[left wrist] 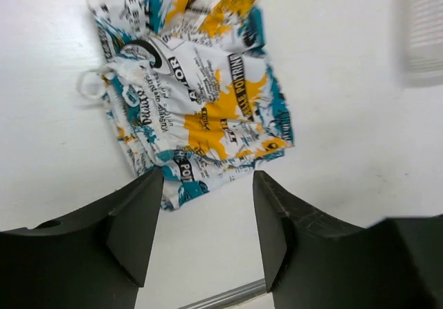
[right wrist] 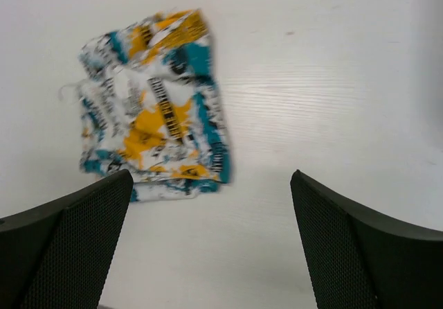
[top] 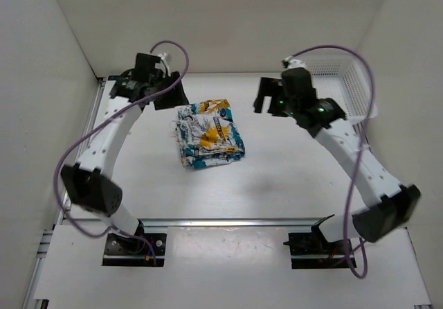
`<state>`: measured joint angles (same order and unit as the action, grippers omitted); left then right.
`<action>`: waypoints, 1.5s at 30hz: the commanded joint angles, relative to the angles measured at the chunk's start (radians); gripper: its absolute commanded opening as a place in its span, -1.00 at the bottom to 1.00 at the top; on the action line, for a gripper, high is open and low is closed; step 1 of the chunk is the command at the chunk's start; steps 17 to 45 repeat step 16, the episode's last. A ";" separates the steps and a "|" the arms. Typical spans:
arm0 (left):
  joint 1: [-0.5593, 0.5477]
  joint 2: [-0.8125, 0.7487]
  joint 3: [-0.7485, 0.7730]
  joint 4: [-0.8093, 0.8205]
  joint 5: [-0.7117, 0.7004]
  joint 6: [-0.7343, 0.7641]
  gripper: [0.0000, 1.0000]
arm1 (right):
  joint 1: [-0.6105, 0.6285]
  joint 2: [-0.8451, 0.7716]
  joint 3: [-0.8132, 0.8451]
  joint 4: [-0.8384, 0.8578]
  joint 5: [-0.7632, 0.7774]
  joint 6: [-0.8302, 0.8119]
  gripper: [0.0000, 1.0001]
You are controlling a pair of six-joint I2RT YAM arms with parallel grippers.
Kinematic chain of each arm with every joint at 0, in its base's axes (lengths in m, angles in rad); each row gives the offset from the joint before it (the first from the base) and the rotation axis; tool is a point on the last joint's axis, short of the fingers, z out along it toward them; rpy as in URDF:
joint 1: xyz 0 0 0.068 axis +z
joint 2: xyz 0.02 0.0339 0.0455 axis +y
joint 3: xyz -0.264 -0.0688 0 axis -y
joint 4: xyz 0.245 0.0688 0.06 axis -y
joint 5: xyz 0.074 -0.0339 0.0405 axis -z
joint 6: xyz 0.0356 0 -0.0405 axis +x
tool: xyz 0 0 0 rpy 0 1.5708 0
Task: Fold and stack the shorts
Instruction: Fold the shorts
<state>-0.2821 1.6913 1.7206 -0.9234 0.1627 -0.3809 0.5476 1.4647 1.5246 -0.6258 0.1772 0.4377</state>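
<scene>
A folded pair of shorts (top: 208, 134), white with teal, yellow and black print, lies in the middle of the white table. It also shows in the left wrist view (left wrist: 190, 80) with its drawstring at the left, and in the right wrist view (right wrist: 156, 132). My left gripper (top: 168, 93) is open and empty, above the table just behind the shorts' far left corner; in its wrist view (left wrist: 208, 215) the jaws stand apart. My right gripper (top: 266, 100) is open wide and empty, to the right of the shorts (right wrist: 211, 212).
A white slatted basket (top: 353, 87) stands at the far right of the table; its blurred edge shows in the left wrist view (left wrist: 423, 32). White walls enclose the table on the left, back and right. A metal rail (top: 235, 222) runs along the near edge.
</scene>
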 commanded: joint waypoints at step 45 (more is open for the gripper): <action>0.069 -0.780 -0.389 -0.098 -0.595 -0.162 0.35 | -0.202 -0.310 -0.349 -0.301 0.478 0.088 0.99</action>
